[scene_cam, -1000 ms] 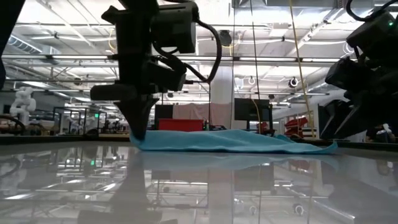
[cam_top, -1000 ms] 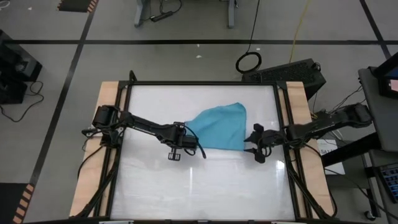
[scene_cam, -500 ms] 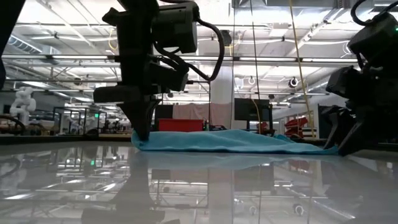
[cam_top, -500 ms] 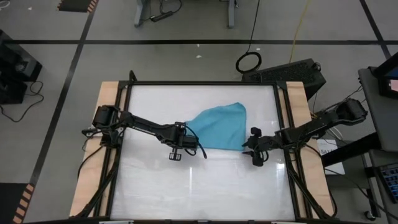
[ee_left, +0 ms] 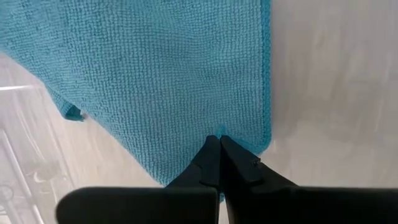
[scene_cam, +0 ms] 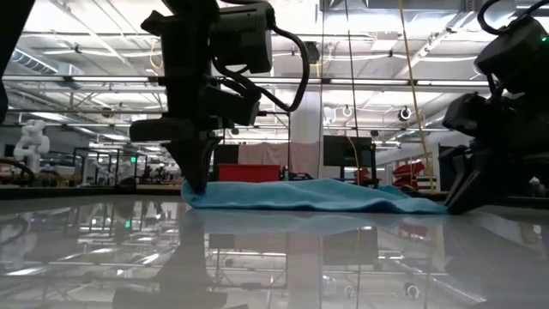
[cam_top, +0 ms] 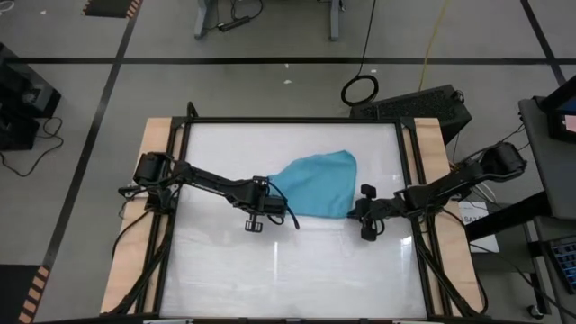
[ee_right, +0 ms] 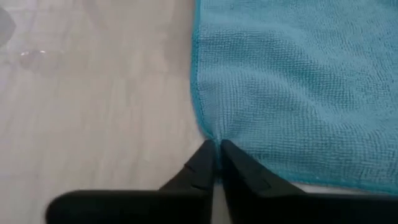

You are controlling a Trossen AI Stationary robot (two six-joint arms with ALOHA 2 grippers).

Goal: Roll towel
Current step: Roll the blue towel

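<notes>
Towel [cam_top: 317,184] lies flat on the white worktop [cam_top: 225,261], a bit right of centre in the high view, spread as a rough wedge: wide end to the upper right, narrowing to the lower left. Not rolled yet.

My left hand [cam_top: 270,191] sits at the towel's left tip, centre-left of the high frame. Fingers are pinched together on the fabric near that corner; the left wrist view shows the two tips [ee_left: 219,149] meeting with a small pucker of cloth right at them. So left hand: closed, holding the towel.

My right hand [cam_top: 353,209] is at the towel's lower right corner, just right of centre in the high frame. Right wrist view shows the fingertips [ee_right: 214,155] drawn together on the hemmed edge, cloth gathered into a little crease where they meet. Right hand: closed, gripping the towel edge.

Low view: towel [scene_cam: 309,196] is a low blue strip along the worktop across mid-frame, with a few shallow folds. My left hand [scene_cam: 197,176] comes down on its left end, tips at the surface. My right hand [scene_cam: 459,193] is at the right end, at frame right, touching the cloth there.

Both hands are down at worktop level, one at each end of the towel's near edge.
</notes>
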